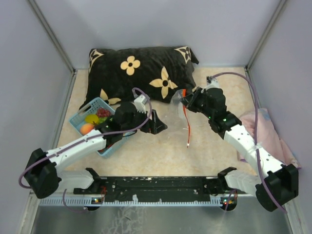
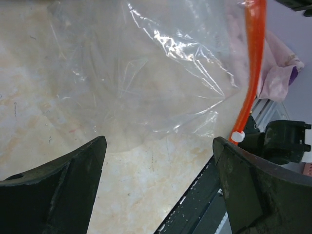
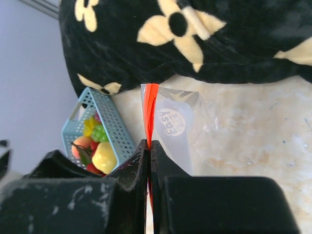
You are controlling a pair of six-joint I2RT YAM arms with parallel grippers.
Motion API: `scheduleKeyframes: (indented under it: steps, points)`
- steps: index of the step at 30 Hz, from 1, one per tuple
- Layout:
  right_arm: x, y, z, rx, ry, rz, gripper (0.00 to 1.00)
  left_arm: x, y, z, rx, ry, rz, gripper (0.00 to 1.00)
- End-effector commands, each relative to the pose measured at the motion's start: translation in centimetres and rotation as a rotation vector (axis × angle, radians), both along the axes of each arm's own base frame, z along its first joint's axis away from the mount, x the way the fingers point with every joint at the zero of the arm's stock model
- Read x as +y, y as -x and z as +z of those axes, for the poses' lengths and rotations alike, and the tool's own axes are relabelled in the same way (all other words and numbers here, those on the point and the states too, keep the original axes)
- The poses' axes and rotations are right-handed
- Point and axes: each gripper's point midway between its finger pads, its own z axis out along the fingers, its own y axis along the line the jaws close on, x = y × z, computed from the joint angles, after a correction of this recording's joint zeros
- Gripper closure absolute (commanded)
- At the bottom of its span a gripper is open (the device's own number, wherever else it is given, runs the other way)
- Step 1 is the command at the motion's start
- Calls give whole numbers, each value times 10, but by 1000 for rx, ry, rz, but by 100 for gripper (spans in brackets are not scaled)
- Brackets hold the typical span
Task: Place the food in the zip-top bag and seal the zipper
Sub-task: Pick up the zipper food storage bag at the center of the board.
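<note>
**Clear, crinkly plastic zip-top bag pinched by its edge**

We see the right gripper clamped tight on the thin red-orange zipper strip. The left gripper gapes wide, holding nothing; the bag's film spreads just ahead of its fingers. The small toy fruits sit in the light blue latticed plastic basket, near the black flowered pillow.

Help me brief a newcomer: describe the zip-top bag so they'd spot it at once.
Find the black flowered pillow at the back. Just before its right end, the right gripper pinches the zip-top bag. It's clear and crinkly with a red-orange strip, unlike the blue latticed basket further left.
</note>
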Motion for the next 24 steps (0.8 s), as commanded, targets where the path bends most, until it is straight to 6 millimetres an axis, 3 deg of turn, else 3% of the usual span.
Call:
scheduleKeyframes:
  steps: [1, 8, 13, 15, 20, 22, 24]
  points:
    - [13, -3, 22, -63, -94, -5, 100, -16, -8, -11, -9, -20, -7, 5]
    - [30, 7, 25, -47, -170, 57, 100, -28, -12, -71, 84, -111, 15, 9]
    - [38, 12, 32, -55, -184, 90, 100, -22, -18, -125, 189, -226, 85, 15]
    - [39, 13, 30, -48, -166, 99, 100, -20, -16, -137, 226, -261, 91, 17]
    - [36, 14, 20, -34, -121, 89, 99, -11, -16, -132, 222, -276, 124, 18]
    - [33, 14, 16, -29, -104, 76, 98, -7, -15, -121, 194, -254, 131, 17]
    - [31, 14, 14, -27, -87, 70, 96, -4, -11, -96, 149, -190, 125, 16]
